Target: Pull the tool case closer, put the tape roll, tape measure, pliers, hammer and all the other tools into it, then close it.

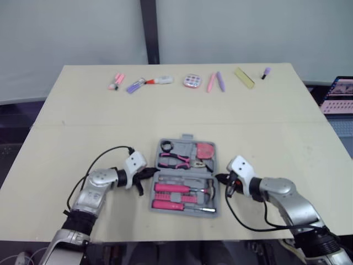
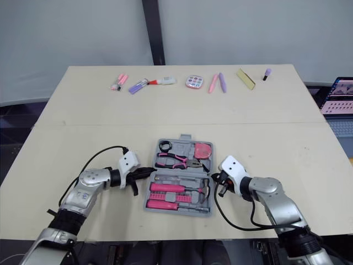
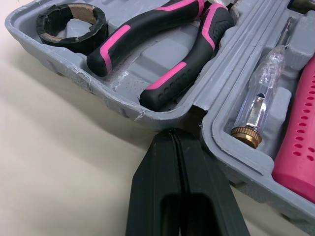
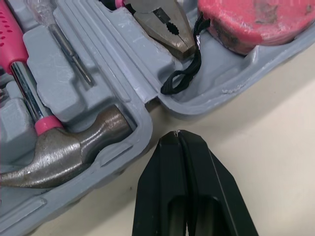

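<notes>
- Currently the tool case (image 1: 185,144) lies open and flat on the beige table (image 1: 276,143), at lower centre of the head view, between the two arms.
- Left gripper (image 1: 150,173): fingers (image 3: 157,187) pressed together, nothing between them. The tip sits at the case's left edge, at the hinge gap between the two halves. Whether it touches the plastic I cannot tell.
- Right gripper (image 1: 219,178): fingers (image 4: 211,191) likewise pressed together and holding nothing. The tip sits just beside the hinge notch on the case's right edge.
- Upper half of the case: black tape roll (image 3: 87,40) in the upper-left corner, pink-and-black pliers (image 3: 142,32) lying across the middle, pink tape measure (image 4: 251,22) in the upper-right corner.
- The tape measure's black wrist cord (image 4: 184,73) trails over the tray beside the pliers' nose.
- Lower half of the case: hammer (image 4: 59,152) with its steel head at the right end, a pink-handled screwdriver (image 1: 174,188) lying lengthwise, and a clear tester screwdriver (image 3: 261,93) seated along the hinge side.
- Across the upper part of the frame, a row of small pink and purple items (image 1: 192,81) lies along the table's far edge, well apart from the case.
- Laptop (image 1: 337,95) at the right edge of the frame, beyond the table.
</notes>
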Tool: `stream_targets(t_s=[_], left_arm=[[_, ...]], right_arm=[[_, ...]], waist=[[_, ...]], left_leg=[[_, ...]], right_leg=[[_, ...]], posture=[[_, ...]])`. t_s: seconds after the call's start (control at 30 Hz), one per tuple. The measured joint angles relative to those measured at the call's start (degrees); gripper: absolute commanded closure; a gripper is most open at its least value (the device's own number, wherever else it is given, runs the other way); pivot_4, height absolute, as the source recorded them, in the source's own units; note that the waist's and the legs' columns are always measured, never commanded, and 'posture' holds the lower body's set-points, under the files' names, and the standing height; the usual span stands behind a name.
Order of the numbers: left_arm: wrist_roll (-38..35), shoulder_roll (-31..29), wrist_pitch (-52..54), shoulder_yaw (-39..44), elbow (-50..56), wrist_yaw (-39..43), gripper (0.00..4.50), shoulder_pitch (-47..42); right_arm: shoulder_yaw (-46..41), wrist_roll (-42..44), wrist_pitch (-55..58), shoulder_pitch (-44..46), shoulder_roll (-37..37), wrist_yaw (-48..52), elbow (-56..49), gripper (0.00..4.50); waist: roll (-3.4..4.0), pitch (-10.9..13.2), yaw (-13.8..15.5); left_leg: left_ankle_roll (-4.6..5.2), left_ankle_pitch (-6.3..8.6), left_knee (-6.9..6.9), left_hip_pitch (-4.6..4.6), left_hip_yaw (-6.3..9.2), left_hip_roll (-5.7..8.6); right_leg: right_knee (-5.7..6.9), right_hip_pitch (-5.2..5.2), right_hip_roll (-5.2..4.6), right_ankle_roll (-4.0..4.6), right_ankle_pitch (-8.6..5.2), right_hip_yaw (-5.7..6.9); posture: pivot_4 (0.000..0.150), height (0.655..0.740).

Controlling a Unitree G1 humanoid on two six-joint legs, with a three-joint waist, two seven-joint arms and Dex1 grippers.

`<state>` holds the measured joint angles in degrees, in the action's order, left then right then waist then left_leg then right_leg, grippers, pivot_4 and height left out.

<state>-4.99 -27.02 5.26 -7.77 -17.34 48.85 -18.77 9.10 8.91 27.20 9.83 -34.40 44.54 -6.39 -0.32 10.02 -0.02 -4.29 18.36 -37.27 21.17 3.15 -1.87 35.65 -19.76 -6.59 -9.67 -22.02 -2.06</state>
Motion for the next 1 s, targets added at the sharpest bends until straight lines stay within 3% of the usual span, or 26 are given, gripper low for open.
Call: stream_targets(t_s=[1.0], left_arm=[[-0.16,-1.07,9.49,0.09,17.12,-1.81,4.50,11.00]], right_arm=[[1.18,0.21,-0.49,-2.38,-3.55,6.92,-2.20,4.44]], waist=[[0.00,0.00,-0.12]], left_leg=[[0.00,0.00,0.07,0.00,0.00,-0.01]], right_leg=[[-0.05,0.00,0.00,0.00,0.00,0.00]], posture=[[0.150,0.7400]])
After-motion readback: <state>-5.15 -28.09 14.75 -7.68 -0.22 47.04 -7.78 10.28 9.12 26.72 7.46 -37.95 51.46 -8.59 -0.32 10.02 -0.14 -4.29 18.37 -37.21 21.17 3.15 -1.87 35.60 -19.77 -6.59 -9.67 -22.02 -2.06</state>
